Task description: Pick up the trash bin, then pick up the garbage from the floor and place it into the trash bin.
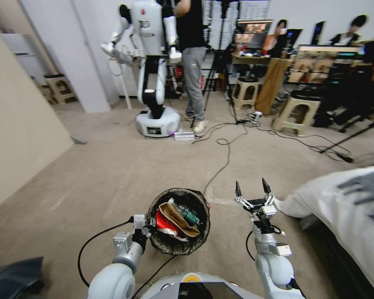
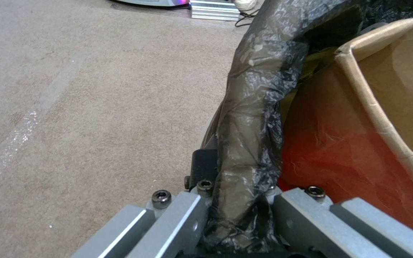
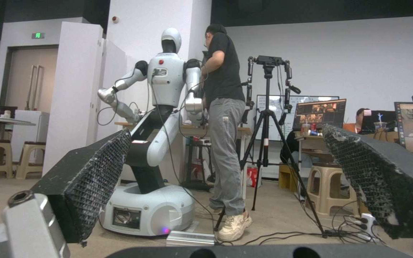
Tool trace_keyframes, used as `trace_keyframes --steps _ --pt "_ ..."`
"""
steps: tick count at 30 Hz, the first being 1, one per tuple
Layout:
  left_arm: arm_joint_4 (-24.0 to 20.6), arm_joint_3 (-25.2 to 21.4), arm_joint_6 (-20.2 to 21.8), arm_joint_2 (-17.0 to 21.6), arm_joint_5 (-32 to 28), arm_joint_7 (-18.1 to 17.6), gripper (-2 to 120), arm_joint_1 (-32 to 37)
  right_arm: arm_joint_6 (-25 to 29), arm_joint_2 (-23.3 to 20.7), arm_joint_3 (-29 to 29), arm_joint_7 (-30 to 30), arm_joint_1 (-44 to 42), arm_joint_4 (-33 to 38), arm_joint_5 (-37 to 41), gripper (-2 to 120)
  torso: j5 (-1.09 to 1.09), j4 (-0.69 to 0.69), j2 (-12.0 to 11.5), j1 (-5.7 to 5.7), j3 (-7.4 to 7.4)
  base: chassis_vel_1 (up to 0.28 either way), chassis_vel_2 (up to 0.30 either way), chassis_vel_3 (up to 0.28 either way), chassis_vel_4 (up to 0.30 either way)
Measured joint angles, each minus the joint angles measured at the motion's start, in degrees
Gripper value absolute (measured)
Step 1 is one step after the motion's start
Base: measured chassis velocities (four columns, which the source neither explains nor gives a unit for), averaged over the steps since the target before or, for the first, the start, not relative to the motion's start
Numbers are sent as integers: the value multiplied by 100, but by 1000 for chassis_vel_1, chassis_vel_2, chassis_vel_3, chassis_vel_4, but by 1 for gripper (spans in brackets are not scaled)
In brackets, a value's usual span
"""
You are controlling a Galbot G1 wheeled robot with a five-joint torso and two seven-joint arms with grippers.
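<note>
The trash bin [image 1: 175, 249], lined with a dark bag, hangs just in front of my base, and my left gripper [image 1: 148, 226] is shut on its near-left rim. Garbage lies inside it: a brown paper bag [image 1: 176, 218], a green bottle [image 1: 188, 213] and a red wrapper [image 1: 163, 224]. In the left wrist view the left gripper [image 2: 237, 200] clamps the bag-covered rim of the trash bin [image 2: 249, 118], with the brown paper bag [image 2: 402, 89] and red wrapper [image 2: 340, 143] beside it. My right gripper [image 1: 252, 187] is open with nothing in it, to the right of the bin; its pads [image 3: 96, 179] frame the room ahead.
Beige carpet lies ahead. A white robot [image 1: 153, 62] and a standing person are farther off, with cables [image 1: 226, 153] running across the floor toward me. Plastic stools [image 1: 297, 112] and desks stand at the back right. Pale sheeting [image 1: 349, 207] lies on my right, and a wall [image 1: 16, 137] stands to my left.
</note>
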Motion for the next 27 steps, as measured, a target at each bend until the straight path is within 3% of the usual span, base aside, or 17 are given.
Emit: trace_keyframes --steps 19,27 --pt "-32 0 -16 10 -29 1 0 -30 31 25 20 -14 4 -30 -64 100 0 2 0 0 0 0 0 0 0" --pt "-8 -402 250 1 -485 -162 0 -293 43 43 13 -29 0 -52 -94 100 0 2 0 0 0 0 0 0 0"
